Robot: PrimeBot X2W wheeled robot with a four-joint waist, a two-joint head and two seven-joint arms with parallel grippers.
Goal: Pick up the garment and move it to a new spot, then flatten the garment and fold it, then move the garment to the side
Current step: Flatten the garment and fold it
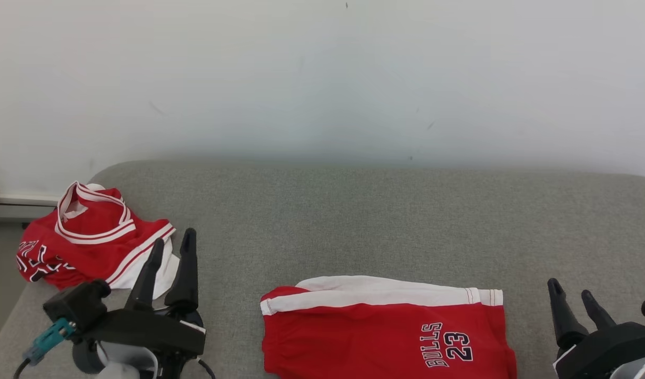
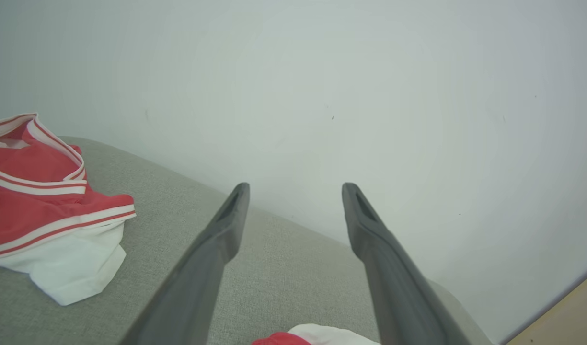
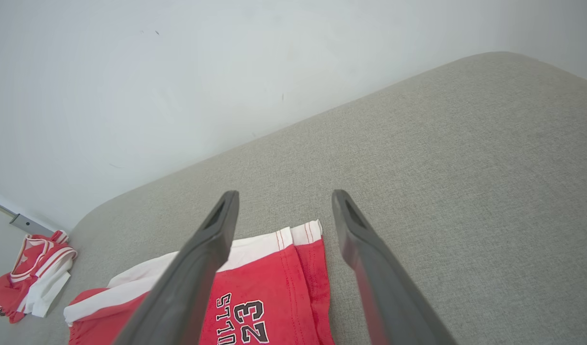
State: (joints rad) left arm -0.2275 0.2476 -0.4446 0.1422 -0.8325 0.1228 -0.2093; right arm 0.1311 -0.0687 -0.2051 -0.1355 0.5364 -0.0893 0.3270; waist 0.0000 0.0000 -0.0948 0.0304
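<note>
Shorts, red with white band, lay flat on the grey cushion between the grippers. Left gripper and right gripper stood spread, holding nothing. Crumpled jersey lay near the left gripper.

Shorts run off our bottom edge between both sets of jaws; left of the left gripper, we can't read the crumpled jersey lettering.
</note>
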